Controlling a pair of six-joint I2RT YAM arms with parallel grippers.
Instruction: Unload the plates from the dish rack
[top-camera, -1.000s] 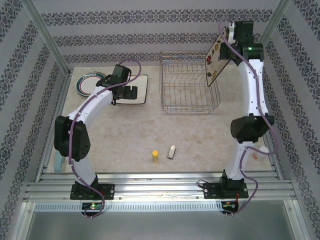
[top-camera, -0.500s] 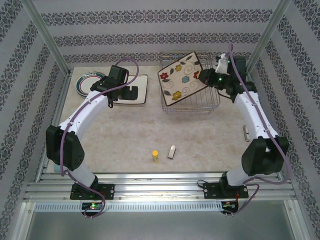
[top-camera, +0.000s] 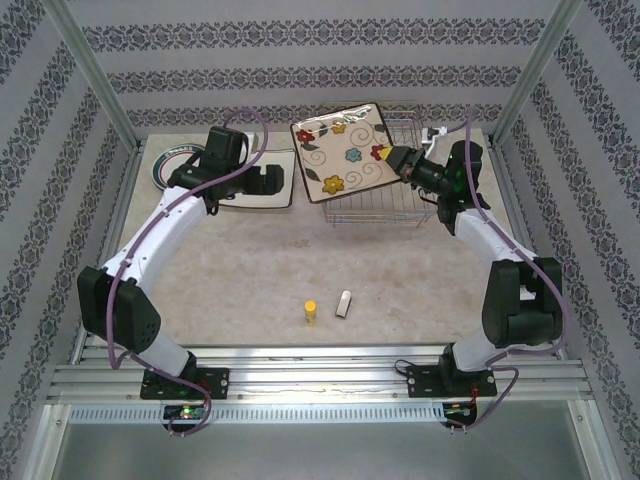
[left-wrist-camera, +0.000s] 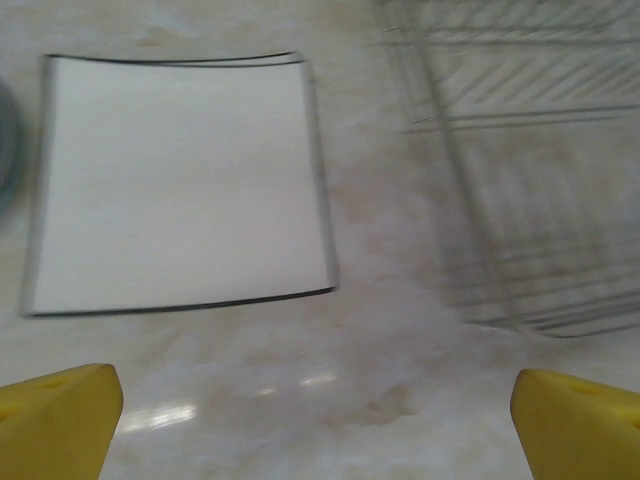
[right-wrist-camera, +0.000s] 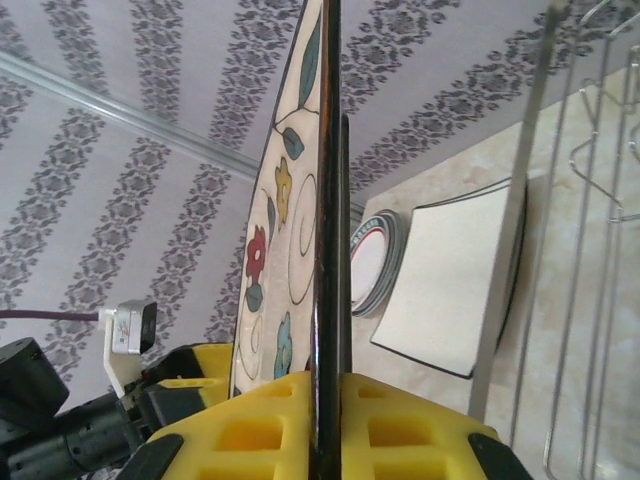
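Note:
My right gripper is shut on the rim of a square cream plate with coloured flowers, holding it in the air over the left part of the wire dish rack. In the right wrist view this plate stands edge-on between the yellow fingers. Left of the rack lie white-backed square plates face down, and round teal-ringed plates sit further left. My left gripper hovers open over the square plates, nothing between its fingertips.
A small yellow object and a pale oblong piece lie near the table's front middle. Metal frame posts stand at both back corners. The rack shows to the right in the left wrist view.
The right arm has swung the flowered plate down from high at the right and leftward across the rack. The left gripper rose and shifted slightly right over the square plates.

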